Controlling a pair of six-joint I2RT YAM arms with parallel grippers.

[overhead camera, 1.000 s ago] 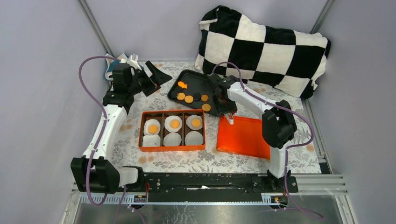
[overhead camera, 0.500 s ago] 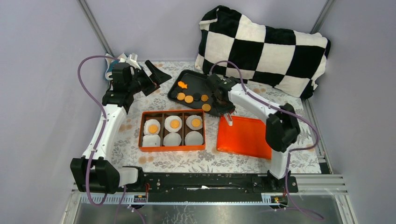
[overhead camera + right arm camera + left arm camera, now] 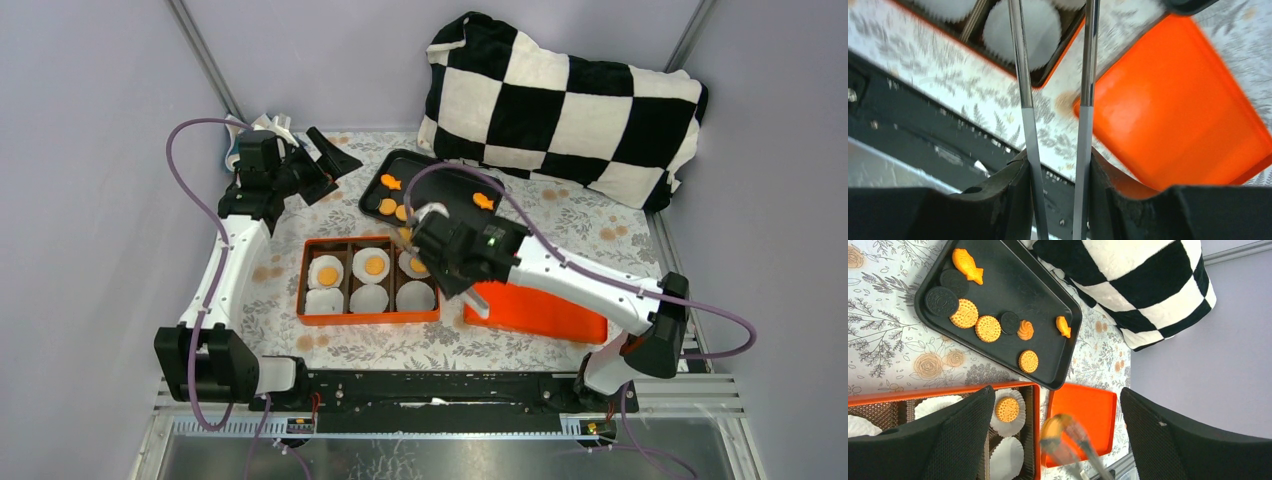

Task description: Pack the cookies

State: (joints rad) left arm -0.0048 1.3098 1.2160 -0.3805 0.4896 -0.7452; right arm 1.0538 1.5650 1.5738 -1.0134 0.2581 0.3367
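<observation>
Grey walls close in a table [image 3: 430,350] under a flowered cloth, with a black-and-white checked pillow [image 3: 570,100] along its far edge. In front of the pillow lies a black tray [image 3: 1013,285] carrying most of the cookies [image 3: 988,328], round and fish-shaped, among dark biscuits [image 3: 941,301]. Nearer sits an orange box [image 3: 368,318], with an orange lid [image 3: 540,310] just to its right. The box holds six white paper cups [image 3: 369,298], and the three far cups each carry one round cookie. The right jaws are closed on metal tongs [image 3: 1020,100], which pinch a blurred cookie at the box's right end. The left jaws stand wide apart, holding nothing, at the far left.
</observation>
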